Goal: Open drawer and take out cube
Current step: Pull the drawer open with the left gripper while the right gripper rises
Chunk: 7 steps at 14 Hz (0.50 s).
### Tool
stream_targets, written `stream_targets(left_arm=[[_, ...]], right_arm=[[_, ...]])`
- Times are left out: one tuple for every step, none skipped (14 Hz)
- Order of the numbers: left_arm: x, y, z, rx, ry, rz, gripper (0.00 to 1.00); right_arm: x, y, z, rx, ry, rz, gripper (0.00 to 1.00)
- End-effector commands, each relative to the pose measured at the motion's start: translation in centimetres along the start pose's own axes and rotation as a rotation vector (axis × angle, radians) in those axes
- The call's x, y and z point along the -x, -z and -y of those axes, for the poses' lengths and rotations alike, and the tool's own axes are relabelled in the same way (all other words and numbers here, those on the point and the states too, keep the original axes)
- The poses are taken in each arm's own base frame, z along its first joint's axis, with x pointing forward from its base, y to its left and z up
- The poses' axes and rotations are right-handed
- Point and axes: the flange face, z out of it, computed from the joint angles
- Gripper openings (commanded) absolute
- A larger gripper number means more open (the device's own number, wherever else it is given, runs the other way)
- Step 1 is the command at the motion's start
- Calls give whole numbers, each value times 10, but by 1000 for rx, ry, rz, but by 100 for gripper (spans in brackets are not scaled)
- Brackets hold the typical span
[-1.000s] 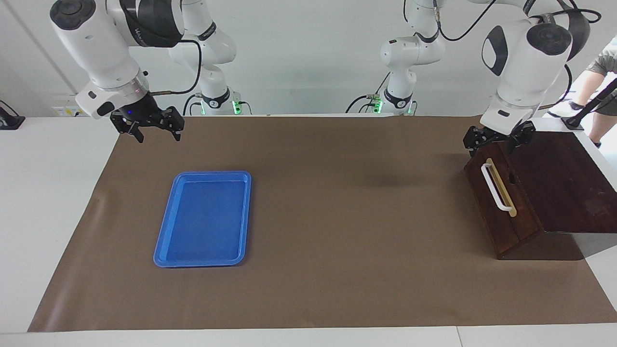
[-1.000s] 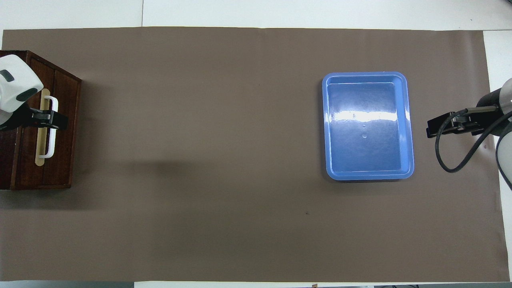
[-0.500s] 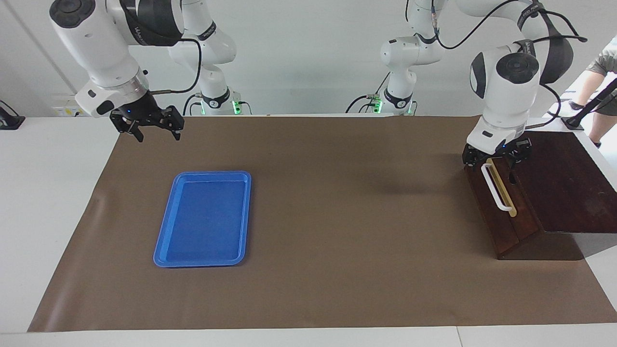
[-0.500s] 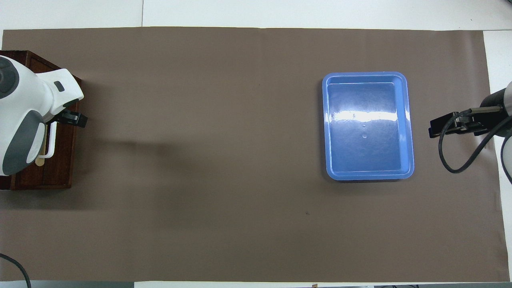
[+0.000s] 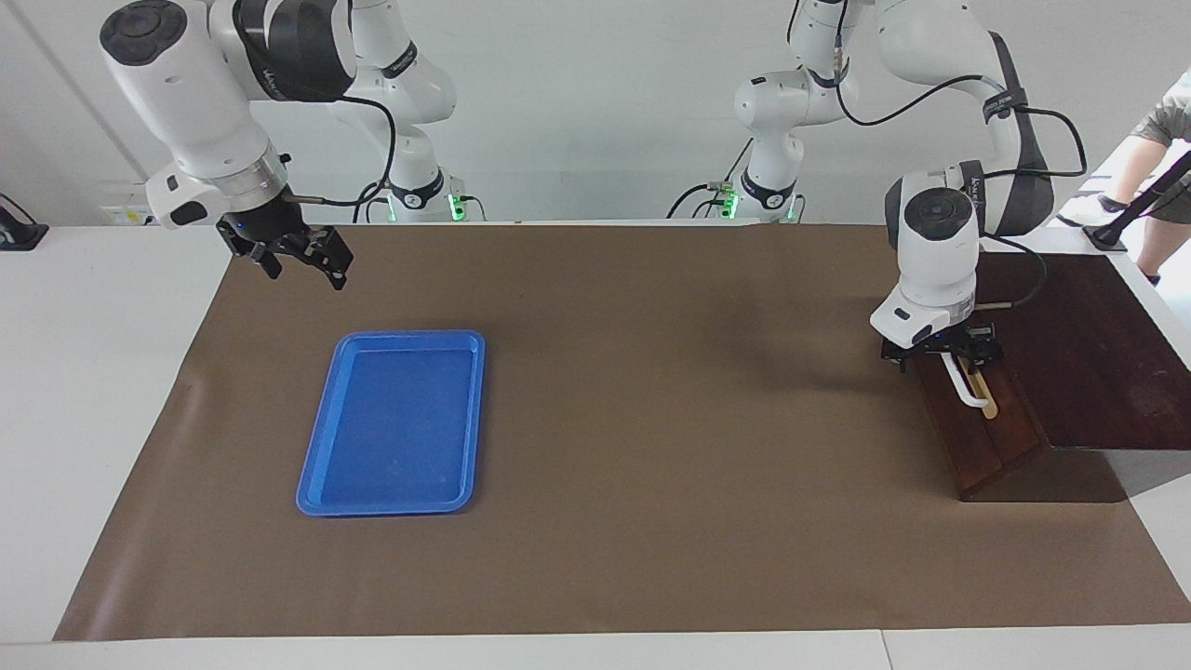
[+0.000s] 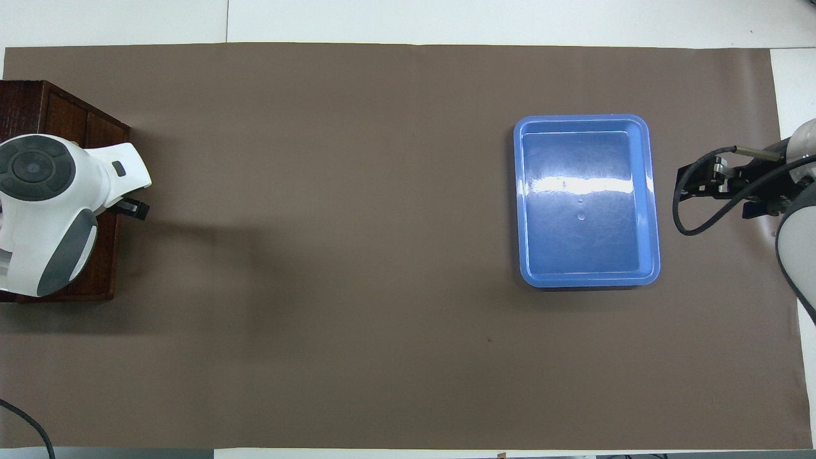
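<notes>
While the drawer [image 5: 977, 419] sits shut in its dark wooden cabinet [image 5: 1079, 354] at the left arm's end of the table, the left gripper [image 5: 942, 353] is down at the drawer front, right at the upper end of the white handle [image 5: 963, 389]; its black fingers stand on either side of the bar, though whether they pinch it or are merely beside it I cannot tell; from overhead the white wrist covers most of the drawer front and only one black fingertip [image 6: 134, 208] pokes out past the cabinet's edge, over the mat [image 5: 651, 419]. The tan strip [image 5: 983, 395] under the handle shows only at its lower end, below the gripper. The cube shows in neither view, and no pale interior of the drawer shows.

The right gripper [image 5: 296, 256] hangs in the air just inside the mat's edge at the right arm's end of the table, about halfway across the table's depth; its fingers are spread apart and hold nothing; the arm waits. The blue tray [image 5: 326, 465] lies flat and empty on the mat, toward the right arm's end, well apart from the cabinet and about as far from the robots as the spot beneath the right gripper. A person [image 5: 1168, 140] stands partly in view at the table's edge past the cabinet.
</notes>
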Motion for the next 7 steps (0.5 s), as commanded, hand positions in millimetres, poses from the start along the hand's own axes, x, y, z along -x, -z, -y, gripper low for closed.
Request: stream_targets(left_arm=[[-17,-14,-37,-12,77,-20,100],[-24,-11,-45,-14,82,-19,100],[-31,-2,-56,-16,68,-24,100],[-36,8,-67,-20,61,-16,100],[-39,15,-72,-25,63,-9,100],[-44,26,-84,-23,68,-13,100],[-46,30,-92,-9,79,-6,100]], right_arm=[[-5,-6,5,-22,-70,-18,100],[-7,-7,7,-25,-72,-22,100],[-7,-6,8,-26,-72,-25,100],[-7,-5,8,-30,-81,-22,100],[-7,-5,7,-29,-85,-19,100],[-8,-4,7,-30,-86,-18,100],[-8,-2,6,-30,-88,-17,100]])
